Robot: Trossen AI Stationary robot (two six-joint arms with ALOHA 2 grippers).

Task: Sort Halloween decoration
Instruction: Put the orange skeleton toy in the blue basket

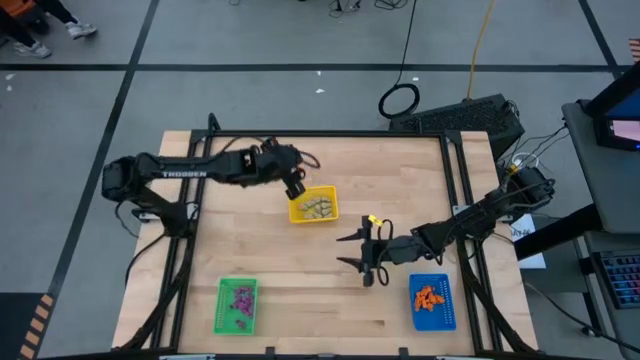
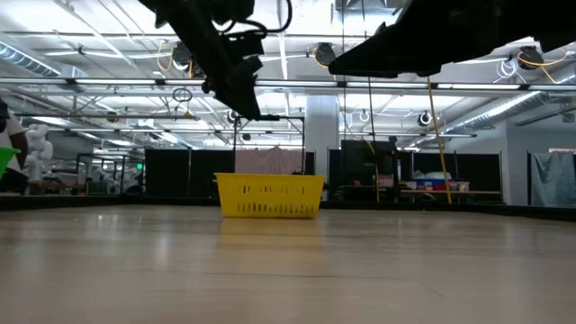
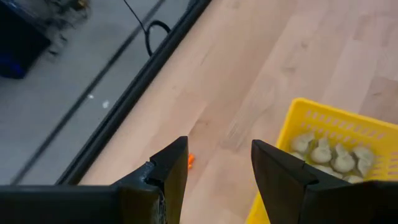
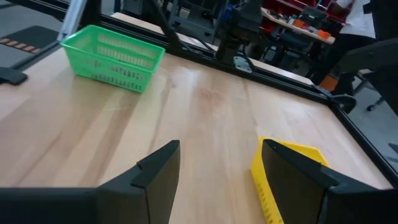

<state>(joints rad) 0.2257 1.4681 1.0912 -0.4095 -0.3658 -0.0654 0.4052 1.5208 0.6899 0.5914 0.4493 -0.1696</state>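
My left gripper (image 1: 295, 188) (image 3: 217, 149) is open and empty, raised over the table just beyond the far left corner of the yellow tray (image 1: 313, 206) (image 3: 292, 124). That tray holds several pale beige trinkets (image 3: 329, 154). A tiny orange trinket (image 3: 190, 160) lies on the table beside that tray, below the left fingers. My right gripper (image 1: 352, 250) (image 4: 217, 149) is open and empty near the table's middle, pointing toward the left edge. The green tray (image 1: 237, 305) holds purple trinkets. The blue tray (image 1: 432, 302) holds orange trinkets.
The yellow tray stands on the table in the low view (image 2: 270, 196), with my left gripper (image 2: 241, 94) above it. The right wrist view shows the green tray (image 4: 115, 57) and a corner of the yellow tray (image 4: 286, 177). A dark metal frame (image 1: 330, 135) borders the table.
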